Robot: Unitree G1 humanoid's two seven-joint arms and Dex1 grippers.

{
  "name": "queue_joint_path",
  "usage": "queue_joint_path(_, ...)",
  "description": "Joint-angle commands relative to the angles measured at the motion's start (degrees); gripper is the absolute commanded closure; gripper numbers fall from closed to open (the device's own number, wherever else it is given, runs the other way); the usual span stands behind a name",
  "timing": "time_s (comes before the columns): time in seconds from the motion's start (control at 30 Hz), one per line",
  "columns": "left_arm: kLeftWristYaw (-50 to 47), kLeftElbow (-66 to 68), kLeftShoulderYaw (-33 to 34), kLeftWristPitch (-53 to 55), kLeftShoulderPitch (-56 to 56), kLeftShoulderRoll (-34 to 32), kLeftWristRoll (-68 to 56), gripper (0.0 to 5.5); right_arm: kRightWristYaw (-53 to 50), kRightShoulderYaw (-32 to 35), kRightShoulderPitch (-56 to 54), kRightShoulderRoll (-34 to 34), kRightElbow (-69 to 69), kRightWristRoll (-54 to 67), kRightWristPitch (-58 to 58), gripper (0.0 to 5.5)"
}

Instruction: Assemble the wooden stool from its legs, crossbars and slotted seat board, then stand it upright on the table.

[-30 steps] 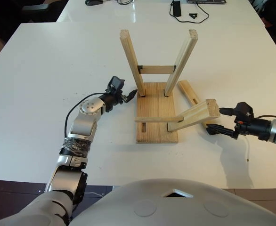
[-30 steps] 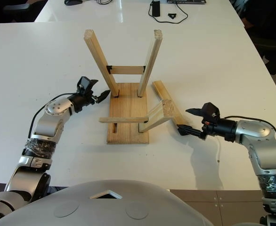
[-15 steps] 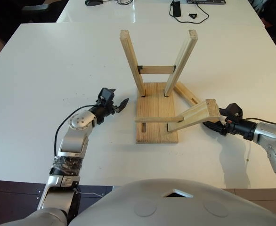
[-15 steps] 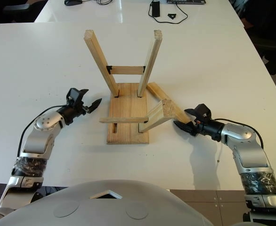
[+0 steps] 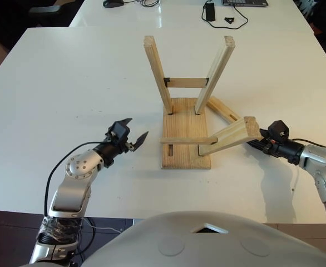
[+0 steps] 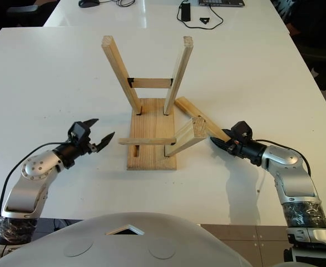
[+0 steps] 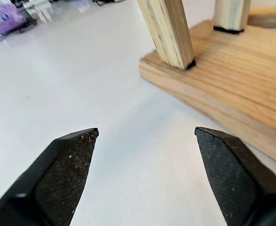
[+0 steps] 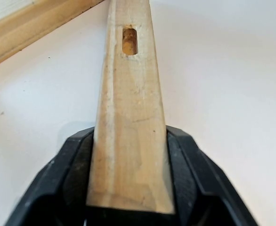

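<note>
Grasping the loose leg right of the seat board in my right gripper, left gripper open, I judged slotting it came next.

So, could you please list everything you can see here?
board: 1, light wood, flat on table centre
upright legs: 2, light wood, in board's far slots
far crossbar: 1, light wood, joins upright legs
tilted leg: 1, light wood, lower end on board's near right part
near crossbar: 1, light wood, juts left from tilted leg
loose leg: 1, light wood, lying right of board
table: 1, white
far table: 1, white, behind
mouse: 1, black, far table
block: 1, black, cabled, far table
left gripper: open, left of board
right gripper: shut on loose leg
</note>
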State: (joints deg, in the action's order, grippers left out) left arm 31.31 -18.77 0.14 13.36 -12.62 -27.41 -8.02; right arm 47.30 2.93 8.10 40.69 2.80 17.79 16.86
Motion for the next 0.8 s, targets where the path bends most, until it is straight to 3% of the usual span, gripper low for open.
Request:
queue_joint_path(0.03,-0.7,-2.2,3.6,1.3,2.4,-1.3,-1.2,1.70,-1.9,1.7,-0.3,-0.8,2.9,-0.8,0.8,3.45)
queue_joint_path(0.13,-0.7,-5.6,6.8,4.3,4.2,-3.2,-2.4,1.70,-1.5,5.9,-1.8,-0.4,2.9,1.6,-0.6,3.45)
queue_joint_path(0.23,1.8,-11.6,10.5,10.9,8.7,-5.4,-10.1,1.70,0.0,14.3,-4.7,-0.3,-1.0,9.8,0.2,3.45)
queue_joint_path(0.37,2.3,-18.7,13.3,22.1,18.4,-6.0,-27.5,1.70,5.1,25.5,-9.5,1.7,-13.9,37.8,14.1,3.45)
queue_joint_path(0.6,-1.3,-19.5,10.9,31.7,33.4,-3.9,-52.0,1.88,6.7,20.2,-19.2,3.8,-25.0,55.1,23.2,3.45)
queue_joint_path(0.8,-4.6,-15.3,9.8,35.5,41.7,-3.4,-69.2,1.88,9.3,13.3,-27.8,3.5,-25.4,56.5,26.8,3.45)
